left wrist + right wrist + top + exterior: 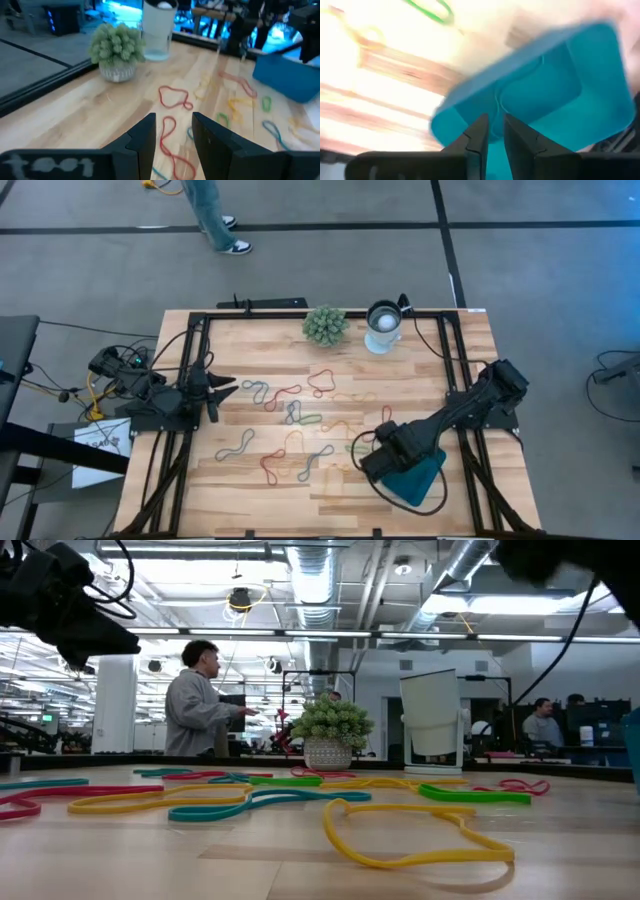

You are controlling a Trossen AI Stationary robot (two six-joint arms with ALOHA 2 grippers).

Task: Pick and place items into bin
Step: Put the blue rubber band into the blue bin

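Note:
Several rubber-band loops (290, 415) in red, blue, green, yellow and orange lie flat on the wooden table; in the low view a yellow one (400, 840) lies nearest. The teal bin (422, 480) sits on the table near its near right corner. My right gripper (372, 465) hovers over the bin's left part, fingers almost together (495, 131), and a thin blue band lies in the bin below them. My left gripper (232, 388) waits open at the table's left side, above the table and left of the bands (173, 131). My right gripper holds nothing between its two fingertips, coming from above and pointing down. The band's loop (542, 85) shows against the bin's floor (580, 60).
A spiky green plant ball (325, 325) and a white cup (383, 325) stand at the table's far edge. A black frame (195, 370) runs round the table. A person (195, 700) stands in the room beyond the far edge.

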